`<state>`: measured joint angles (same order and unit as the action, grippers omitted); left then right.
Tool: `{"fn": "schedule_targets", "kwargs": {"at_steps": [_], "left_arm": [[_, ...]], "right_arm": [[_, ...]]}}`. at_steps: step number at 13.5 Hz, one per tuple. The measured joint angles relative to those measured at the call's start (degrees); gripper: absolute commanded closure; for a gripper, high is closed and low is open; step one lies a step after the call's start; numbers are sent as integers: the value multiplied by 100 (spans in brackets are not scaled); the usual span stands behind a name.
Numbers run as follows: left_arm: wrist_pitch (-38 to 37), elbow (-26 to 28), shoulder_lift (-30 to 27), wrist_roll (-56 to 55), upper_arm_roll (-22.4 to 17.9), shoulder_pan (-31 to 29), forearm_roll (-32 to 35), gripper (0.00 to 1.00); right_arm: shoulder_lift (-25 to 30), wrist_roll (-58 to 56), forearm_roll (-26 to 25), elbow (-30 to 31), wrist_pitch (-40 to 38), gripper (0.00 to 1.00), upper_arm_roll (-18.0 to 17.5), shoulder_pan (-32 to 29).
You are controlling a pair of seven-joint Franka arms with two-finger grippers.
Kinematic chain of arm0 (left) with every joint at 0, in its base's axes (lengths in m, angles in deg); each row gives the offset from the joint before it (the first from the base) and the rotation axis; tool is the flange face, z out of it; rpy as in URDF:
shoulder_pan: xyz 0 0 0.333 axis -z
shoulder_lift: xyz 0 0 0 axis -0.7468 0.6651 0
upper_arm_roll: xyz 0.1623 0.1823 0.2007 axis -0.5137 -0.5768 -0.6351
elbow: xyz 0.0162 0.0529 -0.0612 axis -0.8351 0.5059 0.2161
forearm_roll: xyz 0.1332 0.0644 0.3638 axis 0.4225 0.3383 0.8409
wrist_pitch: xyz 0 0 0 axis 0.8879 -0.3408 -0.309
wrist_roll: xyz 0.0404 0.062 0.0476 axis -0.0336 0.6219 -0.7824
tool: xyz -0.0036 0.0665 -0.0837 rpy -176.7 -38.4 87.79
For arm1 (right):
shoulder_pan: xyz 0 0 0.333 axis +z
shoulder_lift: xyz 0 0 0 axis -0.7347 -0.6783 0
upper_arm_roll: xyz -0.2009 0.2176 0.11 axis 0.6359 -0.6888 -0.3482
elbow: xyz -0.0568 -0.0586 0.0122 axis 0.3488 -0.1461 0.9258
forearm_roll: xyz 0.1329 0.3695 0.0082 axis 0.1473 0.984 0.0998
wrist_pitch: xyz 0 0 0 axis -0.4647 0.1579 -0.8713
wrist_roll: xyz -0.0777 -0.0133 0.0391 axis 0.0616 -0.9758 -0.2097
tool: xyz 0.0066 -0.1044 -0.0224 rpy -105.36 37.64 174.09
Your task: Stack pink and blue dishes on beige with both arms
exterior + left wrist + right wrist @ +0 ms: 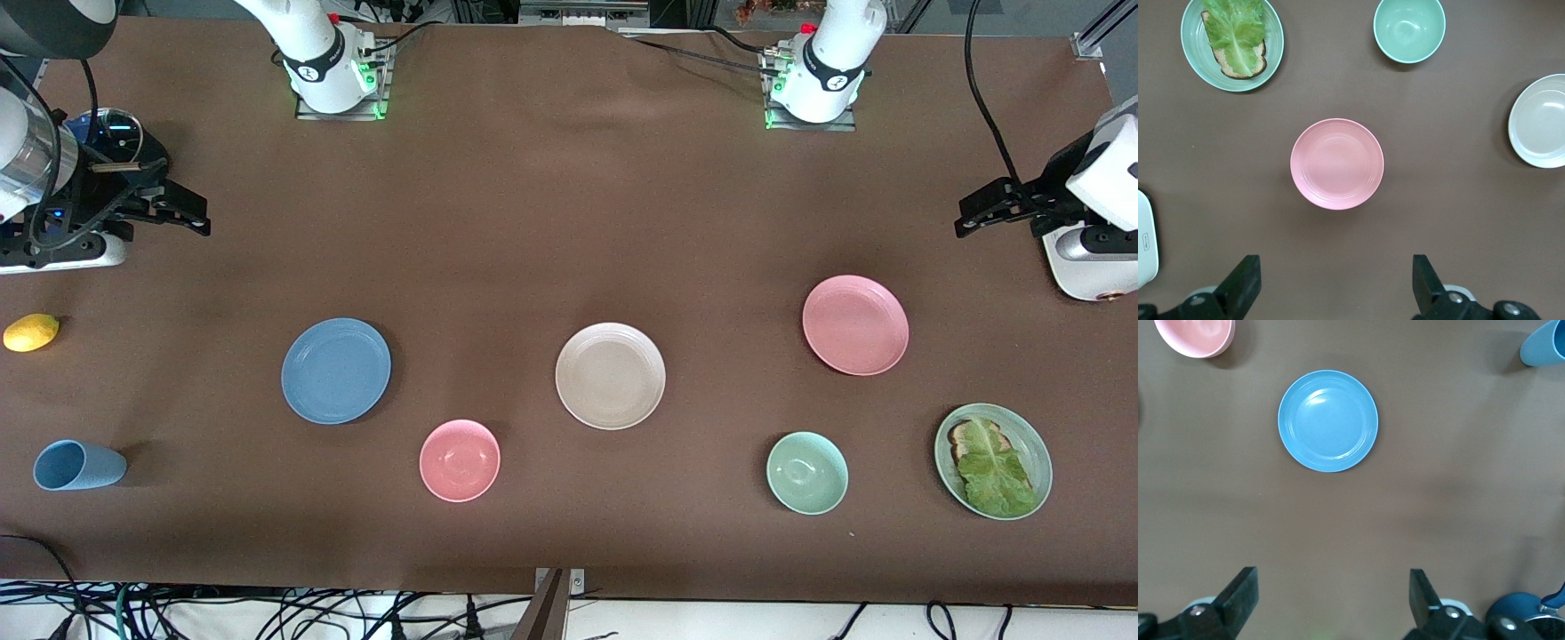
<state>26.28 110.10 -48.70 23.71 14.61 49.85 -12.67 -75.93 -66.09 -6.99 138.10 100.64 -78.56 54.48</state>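
Observation:
The beige plate (610, 375) lies flat at the middle of the table. The blue plate (336, 370) (1328, 421) lies beside it toward the right arm's end, and the pink plate (855, 324) (1337, 163) lies toward the left arm's end. All three rest apart on the brown cloth. My right gripper (189, 213) (1333, 600) hangs open and empty over bare cloth at the right arm's end. My left gripper (969, 218) (1336, 283) hangs open and empty over bare cloth at the left arm's end. The beige plate (1540, 121) also shows at the left wrist view's edge.
A pink bowl (460, 460), a pale green bowl (806, 472) and a green plate with toast and lettuce (993, 460) sit nearer the front camera. A blue cup (76, 465) stands upright, a lemon (31, 332) and a blue lidded pot (111, 133) stand at the right arm's end.

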Motion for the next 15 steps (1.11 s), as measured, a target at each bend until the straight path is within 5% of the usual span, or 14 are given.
{"fn": "schedule_targets", "kwargs": {"at_steps": [15], "left_arm": [[0, 0, 0, 0, 0, 0, 0, 0]], "right_arm": [[-15, 0, 0, 0, 82, 0, 11, -16]]}}
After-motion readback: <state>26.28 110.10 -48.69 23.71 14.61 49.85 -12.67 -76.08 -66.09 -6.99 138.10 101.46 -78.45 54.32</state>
